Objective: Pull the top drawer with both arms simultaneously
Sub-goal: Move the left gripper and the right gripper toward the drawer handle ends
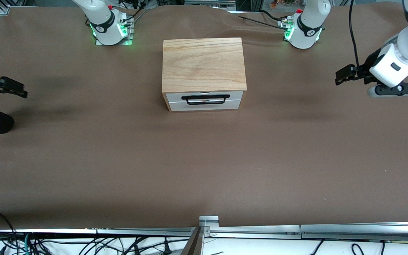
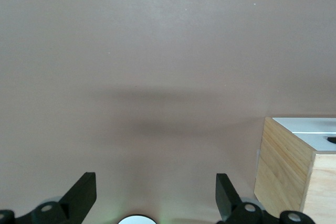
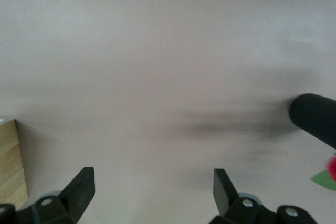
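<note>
One wooden box point(image 1: 203, 63) is sitting on the counter point(image 1: 204, 159), top drawer point(image 1: 204, 96) shut; left hand point(image 1: 342, 75) and right hand point(image 1: 14, 88) are hovering well apart from it, fingers spread.

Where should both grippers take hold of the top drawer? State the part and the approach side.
Grip the black bar handle on the top drawer, one gripper toward each end. It stands proud of the white front panel and runs wide across it, so come from in front of the drawer. Left gripper and right gripper are both open over bare table.

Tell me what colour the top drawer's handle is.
Black; the handle shows best in the front view.
</note>
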{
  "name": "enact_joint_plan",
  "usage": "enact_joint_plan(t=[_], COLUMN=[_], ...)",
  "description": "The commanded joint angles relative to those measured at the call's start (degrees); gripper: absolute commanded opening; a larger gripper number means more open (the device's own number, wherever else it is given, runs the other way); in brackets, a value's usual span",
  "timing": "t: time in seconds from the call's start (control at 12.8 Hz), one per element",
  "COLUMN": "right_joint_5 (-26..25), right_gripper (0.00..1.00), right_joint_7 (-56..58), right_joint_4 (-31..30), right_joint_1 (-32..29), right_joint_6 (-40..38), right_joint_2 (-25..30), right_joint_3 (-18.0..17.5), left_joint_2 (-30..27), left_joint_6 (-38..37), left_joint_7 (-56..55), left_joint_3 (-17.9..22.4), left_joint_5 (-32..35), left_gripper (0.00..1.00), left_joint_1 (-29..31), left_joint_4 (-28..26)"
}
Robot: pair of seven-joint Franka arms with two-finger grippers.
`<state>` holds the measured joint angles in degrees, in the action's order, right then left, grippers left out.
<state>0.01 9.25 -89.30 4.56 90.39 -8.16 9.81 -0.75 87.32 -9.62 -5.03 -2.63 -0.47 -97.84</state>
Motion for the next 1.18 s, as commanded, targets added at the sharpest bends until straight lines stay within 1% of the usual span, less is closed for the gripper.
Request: enact_joint_plan(t=[0.0, 0.08, 0.16, 0.31, 0.39, 0.47, 0.55, 0.63, 0.71, 0.78, 0.86, 0.94, 1.1], right_joint_5=[5.57, 12.84, 18.83, 28.24, 33.86, 39.05, 42.58, 45.14, 48.12, 51.46, 55.41, 59.71, 68.77], right_gripper=[1.0, 1.0, 1.0, 1.0, 1.0, 1.0, 1.0, 1.0, 1.0, 1.0, 1.0, 1.0, 1.0], right_joint_7=[-0.37, -0.29, -0.02, 0.77, 1.03, 1.21, 2.08, 4.26, 6.29, 8.31, 11.29, 15.49, 25.42], right_joint_4=[0.8, 0.8, 0.71, 0.53, 0.01, 0.0, -0.17, -0.78, -1.83, -3.76, -6.04, -8.93, -14.04], right_joint_1=[1.41, 1.33, 0.81, 0.54, 0.62, 0.54, 0.54, 0.54, 0.54, 0.54, 0.54, 0.62, 1.67], right_joint_6=[-1.89, -1.62, -1.36, -1.27, -0.92, -0.83, -0.83, -0.66, 0.21, 1.18, 1.89, 2.59, 3.65], right_joint_2=[-2.38, -3.78, -5.01, -8.79, -10.2, -12.04, -13.45, -14.68, -15.65, -16.27, -16.88, -17.85, -19.69], right_joint_3=[-0.4, -0.32, -0.32, -0.23, -0.23, -0.23, -0.23, -0.23, -0.23, -0.23, -0.23, -0.23, -0.32], left_joint_2=[0.83, 0.4, -0.56, -1.1, -1.01, -0.92, -0.75, -0.31, 0.21, 1.35, 3.28, 4.95, 8.29], left_joint_6=[3.36, 6.86, 11.33, 18.11, 21.02, 25.83, 31.8, 36.73, 40.08, 41.51, 41.7, 42.31, 44.25], left_joint_7=[0.39, 0.3, 0.22, 0.22, 0.22, 0.3, 0.39, 0.48, 0.57, 1.18, 2.05, 5.63, 18.52], left_joint_3=[-0.95, -1.99, -3.14, -3.41, -3.59, -4.2, -4.29, -4.9, -6.12, -6.66, -7.36, -8.15, -8.51], left_joint_5=[-1.05, -1.58, -1.94, -2.03, -2.03, -3.51, -6.05, -7.9, -9.22, -11.24, -15.0, -21.04, -33.6], left_gripper=[1.0, 1.0, 1.0, 1.0, 1.0, 1.0, 1.0, 1.0, 1.0, 1.0, 1.0, 1.0, 1.0], left_joint_1=[0.38, 0.64, 1.08, 1.17, 1.17, 1.17, 1.26, 1.26, 1.26, 1.26, 1.26, 1.35, 1.35], left_joint_4=[-1.9, -5.4, -9.44, -15.6, -18.15, -21.83, -26.13, -29.13, -31.43, -32.41, -32.42, -32.33, -32.33])
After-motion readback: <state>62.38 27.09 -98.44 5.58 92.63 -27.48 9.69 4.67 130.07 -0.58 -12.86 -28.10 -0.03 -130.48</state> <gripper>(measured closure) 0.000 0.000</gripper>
